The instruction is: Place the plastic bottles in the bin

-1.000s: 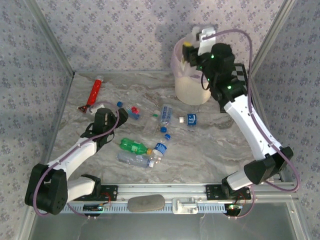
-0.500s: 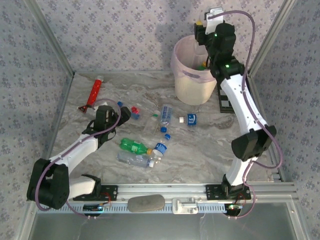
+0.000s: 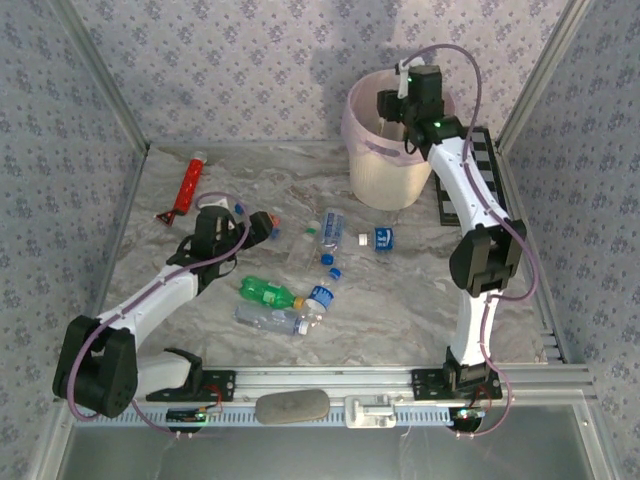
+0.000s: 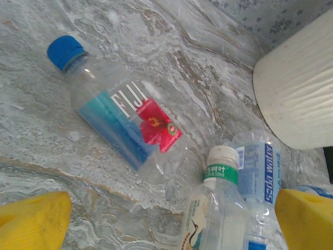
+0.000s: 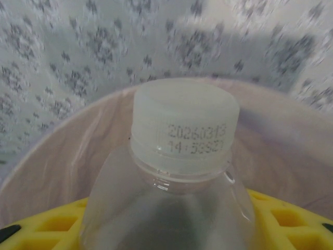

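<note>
My right gripper [image 3: 392, 100] is hanging over the bin [image 3: 385, 185] at the far side. Its yellow fingers [image 5: 276, 205] are squeezing a clear bottle [image 5: 184, 125] with a white cap. The bottle is sitting right above the pink bag [image 5: 57, 156] that is lining the bin. I cannot tell what is lying inside, because the bottle is hiding it.

My left gripper [image 3: 262, 226] is standing wide open and holding nothing. It is hanging low over the table [image 3: 400, 290] on the left, looking down at a Fiji bottle [image 4: 125, 122] lying on its side. A green-banded bottle [image 4: 216, 208] and a soda water bottle [image 4: 257, 172] are lying just beside it.

These bottles look empty, so I am guessing they are light, thin and squashy. They are smooth and round too, so they may be slipping or rolling away. I am thinking the best place to grab is across the middle of the body, gently.
</note>
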